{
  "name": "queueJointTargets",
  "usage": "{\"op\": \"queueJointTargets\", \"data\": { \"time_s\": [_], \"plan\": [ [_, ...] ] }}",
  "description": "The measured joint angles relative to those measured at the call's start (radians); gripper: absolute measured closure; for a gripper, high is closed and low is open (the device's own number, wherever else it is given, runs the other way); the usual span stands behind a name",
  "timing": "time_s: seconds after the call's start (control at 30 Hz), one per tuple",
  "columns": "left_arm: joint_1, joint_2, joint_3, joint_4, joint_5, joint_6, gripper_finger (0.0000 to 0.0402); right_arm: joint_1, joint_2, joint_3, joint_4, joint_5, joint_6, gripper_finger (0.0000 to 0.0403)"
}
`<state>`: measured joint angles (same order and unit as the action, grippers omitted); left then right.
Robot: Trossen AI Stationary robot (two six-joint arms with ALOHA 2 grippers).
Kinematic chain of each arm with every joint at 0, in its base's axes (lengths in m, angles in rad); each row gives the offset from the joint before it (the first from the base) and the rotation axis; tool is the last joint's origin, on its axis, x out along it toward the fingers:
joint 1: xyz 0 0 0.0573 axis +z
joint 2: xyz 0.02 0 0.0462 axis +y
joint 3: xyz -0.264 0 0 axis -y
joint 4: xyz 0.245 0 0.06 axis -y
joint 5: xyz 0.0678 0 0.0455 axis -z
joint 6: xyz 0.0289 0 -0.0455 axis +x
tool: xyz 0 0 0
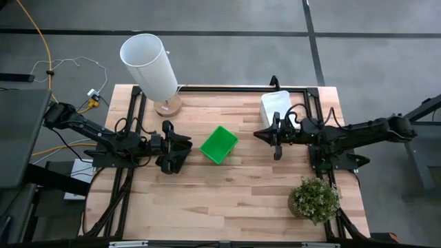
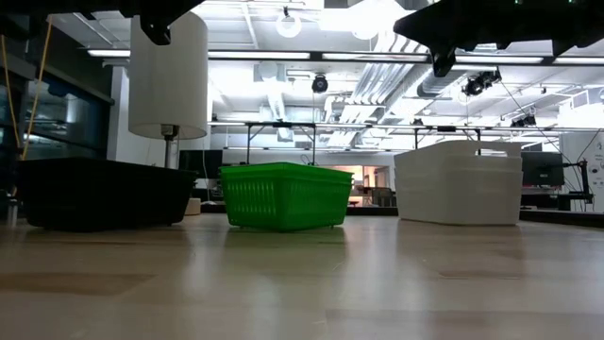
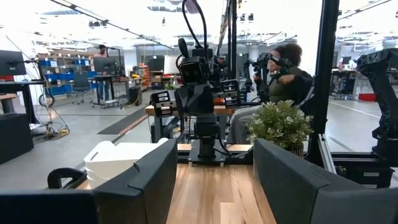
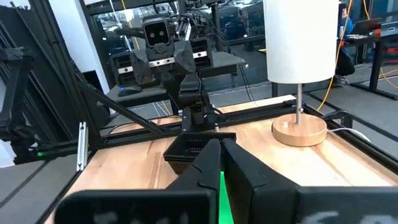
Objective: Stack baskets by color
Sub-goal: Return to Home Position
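Observation:
A bright green basket [image 1: 219, 145] rests on its base at the table's middle, also in the low view [image 2: 283, 195]. A black basket [image 2: 94, 194] stands left of it, under my left gripper [image 1: 185, 148], which hangs above the table with its fingers open and nothing between them [image 3: 214, 180]. A stack of white baskets [image 1: 275, 107] stands at the far right, also in the left wrist view [image 3: 118, 158]. My right gripper [image 1: 260, 133] hangs level between the green and white baskets, shut on nothing [image 4: 221, 155].
A tall white cylinder lamp [image 1: 150, 65] on a wooden base [image 1: 167, 106] stands at the far left. A small potted plant [image 1: 315, 198] sits at the near right. A person [image 3: 283, 68] sits beyond the table's right end. Bare wood lies along the near side.

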<state>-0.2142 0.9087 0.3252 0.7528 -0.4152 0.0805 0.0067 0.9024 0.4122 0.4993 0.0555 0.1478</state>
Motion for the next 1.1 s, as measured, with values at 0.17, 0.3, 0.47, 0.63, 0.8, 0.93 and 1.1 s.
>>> {"op": "queueJointTargets", "data": {
  "time_s": [0.17, 0.3, 0.47, 0.63, 0.8, 0.93, 1.1],
  "plan": [
    [0.0, 0.0, 0.0, -0.003, -0.001, 0.001, 0.02, 0.0, 0.0, 0.0, -0.003, 0.0, -0.012, 0.0399],
    [0.015, -0.009, 0.0, -0.014, -0.012, 0.001, 0.0226, 0.0, 0.0, 0.0, -0.004, 0.0, -0.014, 0.0401],
    [0.068, -0.082, 0.0, -0.11, 0.079, -0.012, 0.0351, 0.0, 0.0, 0.0, -0.026, -0.001, 0.005, 0.0402],
    [0.14, -0.198, 0.0, -0.247, 0.141, -0.071, 0.0395, 0.0, 0.0, 0.0, -0.032, -0.002, 0.002, 0.0402],
    [0.19, -0.298, -0.001, -0.383, 0.162, -0.104, 0.0401, 0.0, 0.0, 0.0, -0.032, -0.002, 0.002, 0.0403],
    [0.196, -0.355, -0.056, -0.406, 0.162, -0.115, 0.0401, 0.0, 0.0, 0.0, -0.032, -0.003, 0.008, 0.0403],
    [0.196, -0.434, -0.203, -0.294, 0.16, -0.139, 0.0401, 0.0, 0.0, 0.0, -0.044, -0.003, 0.009, 0.0403]
  ]
}}
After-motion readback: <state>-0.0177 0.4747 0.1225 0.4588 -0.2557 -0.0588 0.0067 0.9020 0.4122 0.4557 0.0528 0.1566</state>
